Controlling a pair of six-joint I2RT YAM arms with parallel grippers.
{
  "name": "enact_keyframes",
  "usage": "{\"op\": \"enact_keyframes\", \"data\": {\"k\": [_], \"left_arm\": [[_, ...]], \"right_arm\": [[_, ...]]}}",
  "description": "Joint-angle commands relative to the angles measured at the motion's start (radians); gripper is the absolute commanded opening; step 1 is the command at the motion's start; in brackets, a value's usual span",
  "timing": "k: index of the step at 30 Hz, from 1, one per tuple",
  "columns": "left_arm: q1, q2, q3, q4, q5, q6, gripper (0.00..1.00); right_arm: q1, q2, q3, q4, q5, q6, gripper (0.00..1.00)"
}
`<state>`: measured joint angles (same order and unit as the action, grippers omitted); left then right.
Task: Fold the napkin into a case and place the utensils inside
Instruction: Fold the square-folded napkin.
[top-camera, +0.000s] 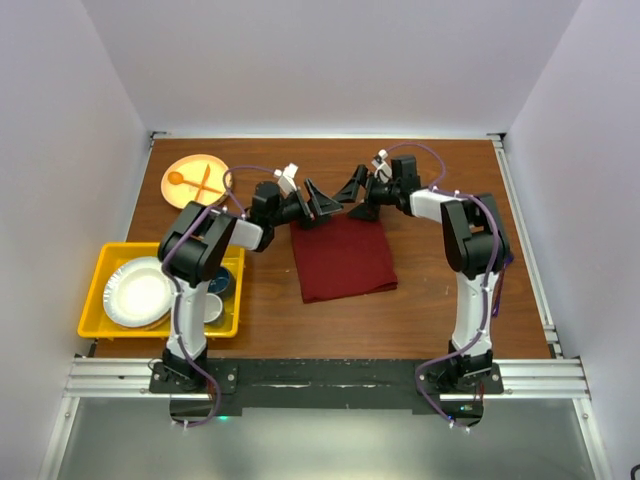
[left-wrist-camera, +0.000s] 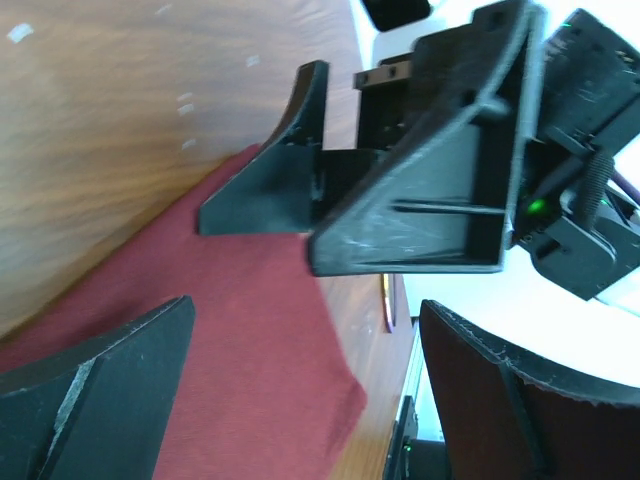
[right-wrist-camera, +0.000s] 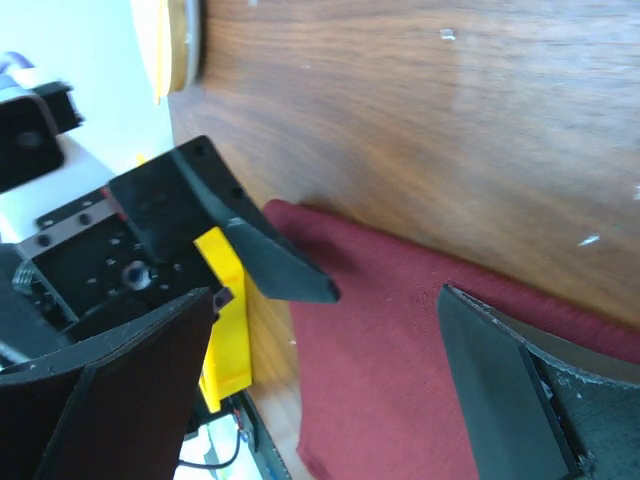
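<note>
The napkin lay flat at the middle of the table, folded into a roughly square maroon pad; its far edge sat directly below both grippers, its near edge pointed toward the arm bases, and its left edge ran slightly askew; no narrow packet had been formed.

The left gripper hovered over the far left corner of the napkin with its jaws spread wide and nothing between them; in the left wrist view the two black fingers framed bare maroon cloth without touching it.

The right gripper hovered over the far edge of the napkin, just right of the left gripper, with its jaws likewise spread wide and empty; in the right wrist view its fingers stood above the cloth and the wood beyond it. The two grippers faced each other, tips near but apart.

At the far left of the table stood an orange plate carrying an orange spoon and an orange fork, laid crossed. Near the left arm sat a yellow tray, well apart from the napkin; it held white plates and a dark blue cup; the left arm hid part of the tray.
</note>
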<state>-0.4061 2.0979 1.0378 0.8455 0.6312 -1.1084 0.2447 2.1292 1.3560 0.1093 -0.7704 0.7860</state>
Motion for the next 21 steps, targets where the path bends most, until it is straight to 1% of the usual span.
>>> {"op": "enact_keyframes", "data": {"k": [1,7,14,17,18,21], "left_arm": [[0.032,0.065,0.011,0.073,-0.015,-0.024,1.0],[0.096,0.094,-0.057,0.072,0.001,-0.019,1.0],[0.171,0.013,-0.179,0.067,0.042,-0.024,1.0],[0.181,-0.007,-0.185,0.067,0.061,-0.008,1.0],[0.181,-0.013,-0.182,0.079,0.07,-0.005,1.0],[0.159,-0.059,-0.121,0.099,0.123,0.021,1.0]], "right_arm": [[-0.005,0.055,-0.003,0.049,-0.023,0.012,0.98],[-0.022,0.123,-0.012,0.006,-0.032,-0.051,0.98],[-0.053,0.153,0.0,-0.065,-0.023,-0.143,0.98],[-0.053,0.149,0.021,-0.071,-0.026,-0.163,0.98],[-0.048,0.144,0.028,-0.066,-0.053,-0.156,0.98],[-0.025,0.094,0.049,-0.04,-0.102,-0.116,0.98]]}}
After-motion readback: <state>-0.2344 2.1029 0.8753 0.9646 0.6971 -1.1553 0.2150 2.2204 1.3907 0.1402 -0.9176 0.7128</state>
